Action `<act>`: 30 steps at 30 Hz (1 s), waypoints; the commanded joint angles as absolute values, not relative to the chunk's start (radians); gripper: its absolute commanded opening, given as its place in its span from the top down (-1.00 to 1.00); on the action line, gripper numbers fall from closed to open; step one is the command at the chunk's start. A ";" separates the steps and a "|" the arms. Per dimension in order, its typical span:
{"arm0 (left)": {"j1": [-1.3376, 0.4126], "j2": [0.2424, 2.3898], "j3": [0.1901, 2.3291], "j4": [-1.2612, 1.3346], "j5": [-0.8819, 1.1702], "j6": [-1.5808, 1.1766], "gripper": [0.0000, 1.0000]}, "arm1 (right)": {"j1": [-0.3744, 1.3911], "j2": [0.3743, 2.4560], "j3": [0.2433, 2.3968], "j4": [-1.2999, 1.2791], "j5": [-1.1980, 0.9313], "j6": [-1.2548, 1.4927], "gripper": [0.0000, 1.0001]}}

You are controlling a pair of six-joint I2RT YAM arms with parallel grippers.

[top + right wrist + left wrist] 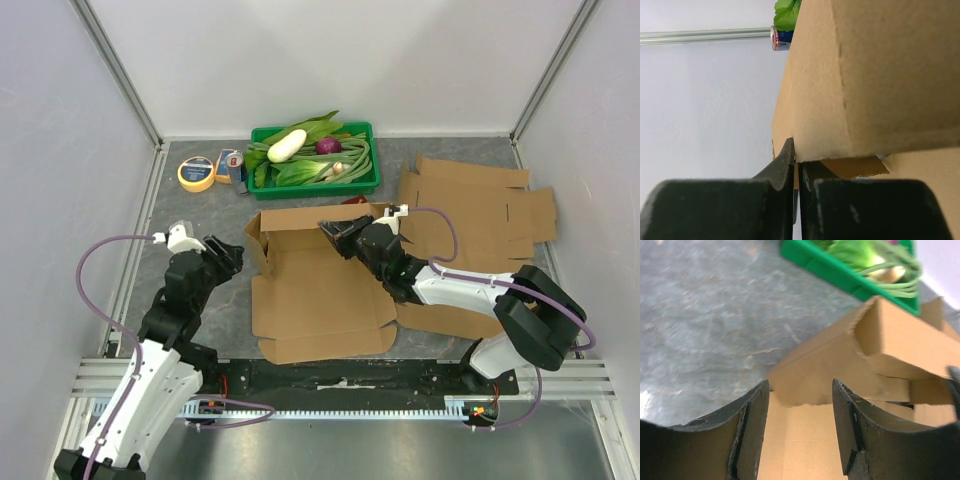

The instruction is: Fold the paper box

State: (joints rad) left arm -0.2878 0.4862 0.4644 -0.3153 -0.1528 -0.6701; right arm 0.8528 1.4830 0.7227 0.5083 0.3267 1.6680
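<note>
Okay, starting on my left: the left gripper (232, 255) sits at nine o'clock from the paper box (320, 295). Its fingers are spread with nothing between them. The tips are just beside the box's raised left wall, and I can't tell if they touch it. Up at eleven o'clock from the box, a yellow tape roll (196, 173) and a can (237, 168) stand side by side. At twelve there's a green tray (310, 188) of vegetables (300, 150). The box itself is in the middle of the table (200, 215), half-formed: left and back walls up, front flap lying flat toward me. The right gripper (328, 231) is at the back wall, about one o'clock on the box. Its fingers are pressed together, and the wrist view shows a thin cardboard edge pinched between them. Off at three o'clock, a flat cardboard sheet (470, 205) lies unfolded.
</note>
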 commanded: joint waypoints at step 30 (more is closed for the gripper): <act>-0.279 0.851 0.379 0.090 0.089 -0.516 -0.08 | 0.839 1.513 0.747 0.449 0.275 1.637 0.89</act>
